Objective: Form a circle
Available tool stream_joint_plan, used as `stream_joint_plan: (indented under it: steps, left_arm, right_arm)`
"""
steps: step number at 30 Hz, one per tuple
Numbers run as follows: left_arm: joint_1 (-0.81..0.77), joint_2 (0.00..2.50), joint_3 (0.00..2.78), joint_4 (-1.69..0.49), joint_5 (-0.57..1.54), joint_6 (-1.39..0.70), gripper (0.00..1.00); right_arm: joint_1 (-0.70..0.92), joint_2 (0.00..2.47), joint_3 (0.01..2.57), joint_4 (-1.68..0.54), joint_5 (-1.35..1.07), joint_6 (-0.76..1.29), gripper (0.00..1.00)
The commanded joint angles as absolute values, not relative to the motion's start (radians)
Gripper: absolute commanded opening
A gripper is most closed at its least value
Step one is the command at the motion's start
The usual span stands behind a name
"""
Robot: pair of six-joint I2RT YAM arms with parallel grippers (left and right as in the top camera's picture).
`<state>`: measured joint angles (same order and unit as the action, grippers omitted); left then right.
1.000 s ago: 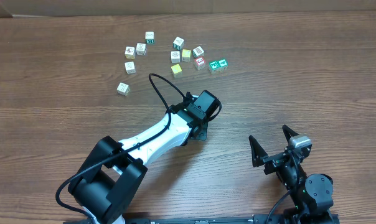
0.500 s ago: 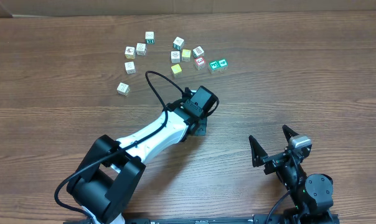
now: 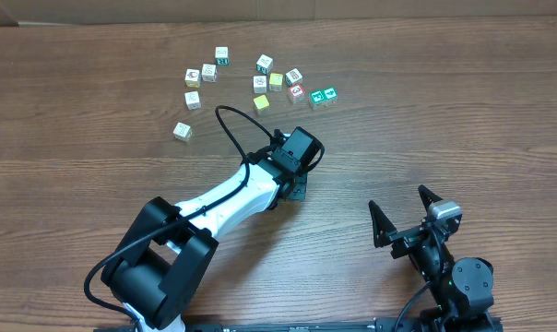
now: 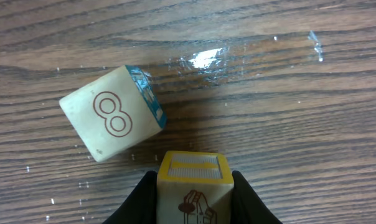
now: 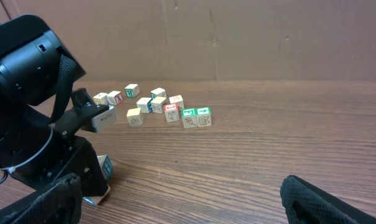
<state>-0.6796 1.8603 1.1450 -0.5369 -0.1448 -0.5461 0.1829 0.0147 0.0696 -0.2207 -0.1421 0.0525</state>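
Toward the far edge of the table (image 3: pixel 463 111), left of its middle, loose cubes lie in two groups. The left group (image 3: pixel 208 72) strings back toward the near edge and ends in a lone cube (image 3: pixel 182 131). The right group (image 3: pixel 276 80) lies just beside it. At that group's right end, two cubes (image 3: pixel 324 95) touch side by side. Near the table's middle, the left gripper (image 4: pixel 193 185) stands over the table with a held cube (image 4: pixel 194 167) between its fingers. In the left wrist view, a tilted cube (image 4: pixel 110 121) lies just beyond it to the left, close but apart. The right gripper (image 3: pixel 398 198) sits by the near edge, right of the middle, well apart from every cube.
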Motion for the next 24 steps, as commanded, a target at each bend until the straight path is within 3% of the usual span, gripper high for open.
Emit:
stream_joint_plan:
  steps: [1, 3, 6, 16, 24]
  left_arm:
    - [-0.661, 1.877, 1.143, -0.534, -0.138, -0.531, 0.08]
    - [-0.654, 1.877, 1.143, -0.533, -0.133, -0.531, 0.17]
    - [-0.652, 1.877, 1.143, -0.530, -0.120, -0.530, 0.22]
    - [-0.654, 1.877, 1.143, -0.515, -0.085, -0.500, 0.22]
    - [-0.653, 1.877, 1.143, -0.515, -0.088, -0.500, 0.35]
  right_arm:
    - [0.175, 0.003, 0.067, -0.215, -0.144, 0.056, 1.00]
    - [0.175, 0.003, 0.067, -0.215, -0.144, 0.056, 1.00]
    - [0.175, 0.003, 0.067, -0.215, -0.143, 0.056, 1.00]
    - [0.175, 0.003, 0.067, -0.215, -0.144, 0.056, 1.00]
    - [0.175, 0.003, 0.067, -0.215, -0.144, 0.056, 1.00]
